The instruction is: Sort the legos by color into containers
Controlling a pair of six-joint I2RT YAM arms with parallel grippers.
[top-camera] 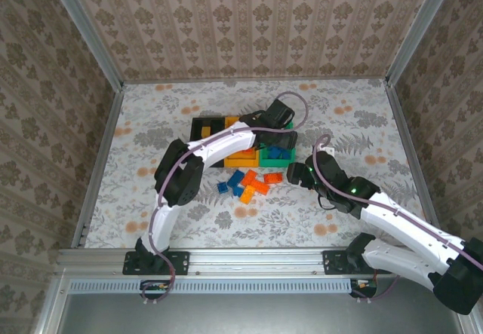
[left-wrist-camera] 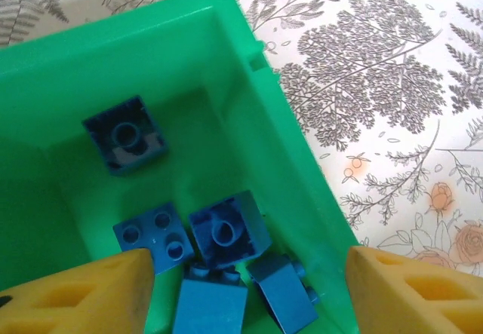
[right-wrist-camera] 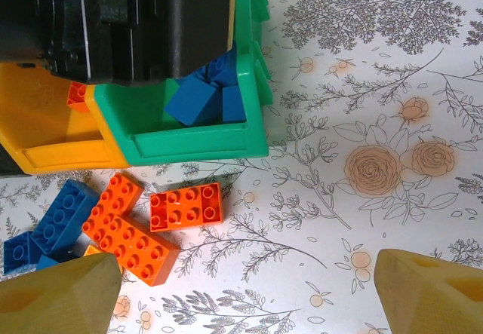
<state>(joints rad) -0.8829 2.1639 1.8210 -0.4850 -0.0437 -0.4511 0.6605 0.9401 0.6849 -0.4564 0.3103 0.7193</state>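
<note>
My left gripper [left-wrist-camera: 249, 292] hangs open over the green container [left-wrist-camera: 226, 70]. Several blue legos [left-wrist-camera: 226, 232] lie loose on that container's floor, below and between the yellow fingers [left-wrist-camera: 83, 292], and none is gripped. From above, the left gripper [top-camera: 279, 132] sits over the green container [top-camera: 273, 165], beside the yellow-orange one [top-camera: 243, 160] and the black one [top-camera: 202, 128]. My right gripper [right-wrist-camera: 245, 296] stands open above bare table. Ahead and to the left of it lie red-orange legos [right-wrist-camera: 186, 206] and blue ones [right-wrist-camera: 64, 213], in front of the green container [right-wrist-camera: 189, 134].
A cluster of loose red-orange and blue legos [top-camera: 245, 183] lies just in front of the containers. The left arm's black wrist [right-wrist-camera: 113, 17] hangs over the green and yellow-orange containers. Metal rails and patterned walls bound the table; floral tabletop stretches right of the containers.
</note>
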